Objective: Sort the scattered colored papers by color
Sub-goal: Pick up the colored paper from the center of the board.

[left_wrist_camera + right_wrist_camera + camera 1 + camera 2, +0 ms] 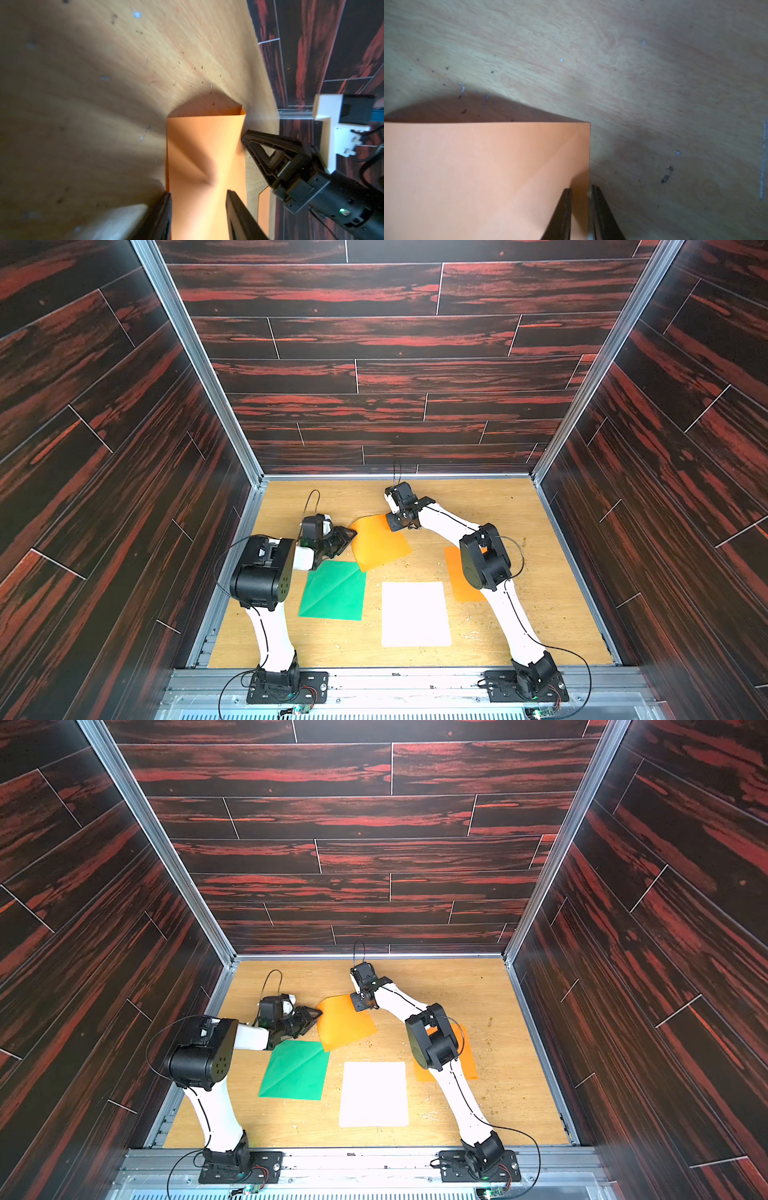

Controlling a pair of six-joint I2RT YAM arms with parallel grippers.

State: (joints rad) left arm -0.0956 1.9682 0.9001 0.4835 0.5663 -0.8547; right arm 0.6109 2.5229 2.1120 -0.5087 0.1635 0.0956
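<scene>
In both top views the orange sheet (380,545) (347,1025) is at mid-bench (519,510) (478,990), between the ends of the two arms, with its far edge curled up. The right jaws are slightly open at its far corner and the left jaws meet its left edge. Its near corner meets the far corner of the green sheet (332,593) (293,1073), which lies flat and creased. The white sheet (415,614) (373,1094) lies flat beside the green one, apart from it. The other orange sheet (455,572) (469,1056) lies flat farther right, partly hidden under the right arm (484,558) (434,1038).

In the left wrist view the orange sheet (205,149) runs out from between the left jaws, buckled, with a shadowed dent. These jaws stand apart, open, with the sheet filling the gap. The right jaws come in from the side, tips at the sheet's edge near its far corner.

In the right wrist view the orange sheet (477,176), creased diagonally, hangs above the bench (654,83) and casts a shadow. The right jaws are slightly open over its edge near the corner, with a thin orange strip between them.
</scene>
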